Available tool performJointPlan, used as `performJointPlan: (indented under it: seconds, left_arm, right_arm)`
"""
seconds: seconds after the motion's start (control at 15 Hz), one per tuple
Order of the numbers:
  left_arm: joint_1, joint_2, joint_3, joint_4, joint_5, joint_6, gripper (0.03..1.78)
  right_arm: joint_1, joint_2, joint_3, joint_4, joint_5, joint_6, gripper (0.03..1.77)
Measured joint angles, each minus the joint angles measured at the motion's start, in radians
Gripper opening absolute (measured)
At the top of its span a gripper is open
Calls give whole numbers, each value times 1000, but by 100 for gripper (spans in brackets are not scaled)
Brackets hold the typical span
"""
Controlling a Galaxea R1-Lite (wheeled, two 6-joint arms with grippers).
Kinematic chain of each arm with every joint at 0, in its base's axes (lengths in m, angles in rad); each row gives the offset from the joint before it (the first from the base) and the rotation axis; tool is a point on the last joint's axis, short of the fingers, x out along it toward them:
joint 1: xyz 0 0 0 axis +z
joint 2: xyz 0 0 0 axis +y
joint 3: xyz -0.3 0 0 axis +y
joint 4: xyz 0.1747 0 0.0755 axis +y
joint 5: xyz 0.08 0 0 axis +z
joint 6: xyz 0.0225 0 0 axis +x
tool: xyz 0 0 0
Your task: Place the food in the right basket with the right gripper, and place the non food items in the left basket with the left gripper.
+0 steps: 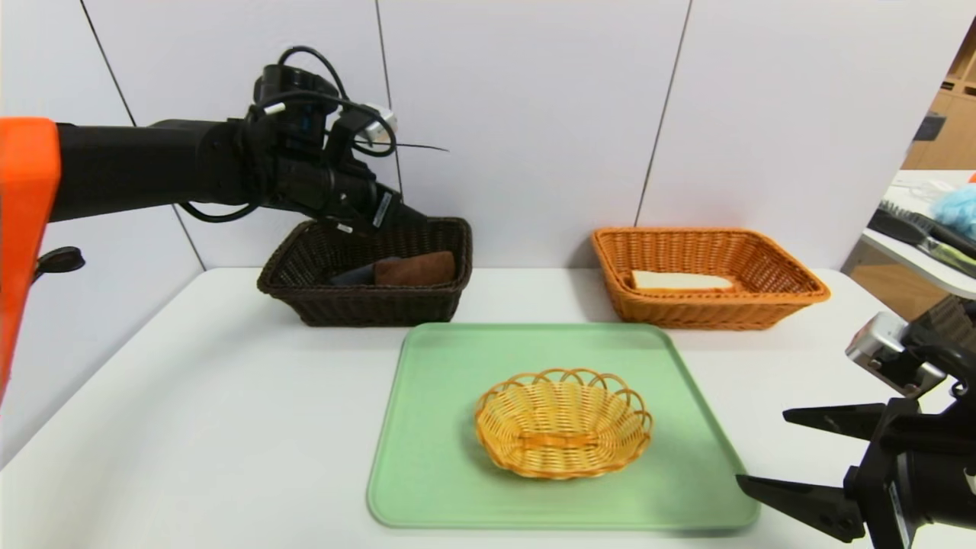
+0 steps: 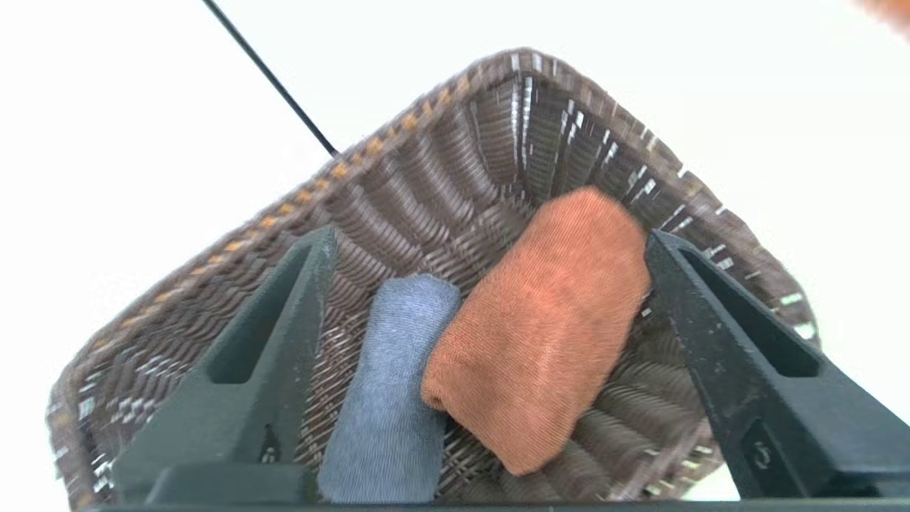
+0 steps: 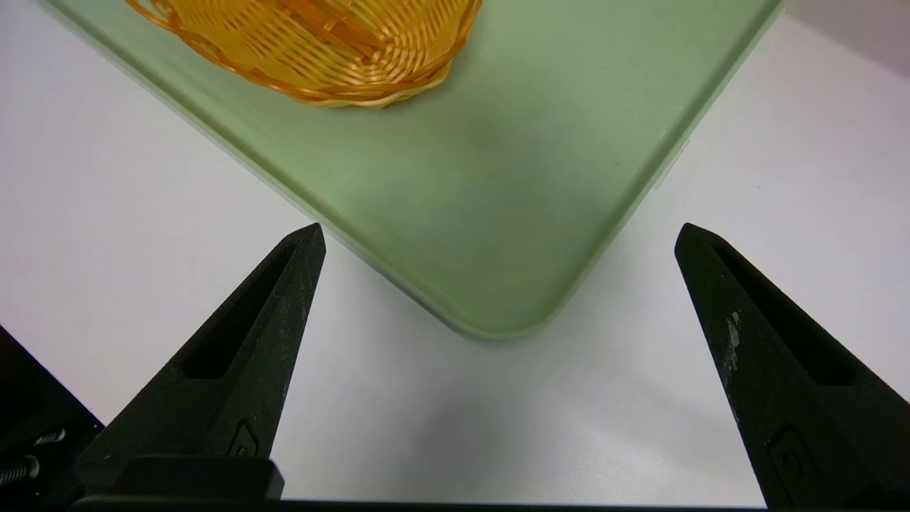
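Note:
The dark brown left basket (image 1: 366, 305) holds a rolled orange-brown cloth (image 1: 415, 268) and a blue-grey cloth (image 1: 352, 274). My left gripper (image 1: 408, 217) hovers above that basket. Seen from the left wrist, the left gripper (image 2: 490, 233) is open, with the orange-brown cloth (image 2: 540, 327) and the blue-grey cloth (image 2: 391, 384) lying loose on the basket's floor (image 2: 426, 206) below the jaws. The orange right basket (image 1: 709, 314) holds a pale slice of bread (image 1: 679, 280). My right gripper (image 1: 762, 448) is open and holds nothing at the front right, beside the tray's corner.
A green tray (image 1: 442, 427) lies at the table's middle with a small yellow wicker basket (image 1: 564, 431) on it. The right wrist view shows the tray's corner (image 3: 498, 313) and the wicker basket (image 3: 320, 50) ahead of the right gripper (image 3: 499, 227). A side table with clutter (image 1: 930, 229) stands at the far right.

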Motion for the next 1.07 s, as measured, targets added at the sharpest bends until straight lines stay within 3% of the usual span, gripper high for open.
performJointPlan:
  seconds: [0.2,0.53,0.87,1.07]
  left_arm:
    - [1,-77,30,16,35,-61,160]
    - [3,-288,265,31,215,-140,165]
    - [5,-549,537,30,268,-200,167]
    - [5,-677,653,26,327,-245,168]
  right_arm:
    - [-34,-19,-12,0,0,0,170]
    - [-88,-97,-29,3,-2,0,170]
    - [-96,-193,-37,16,-2,4,170]
    - [-144,-256,-38,19,-3,8,170]
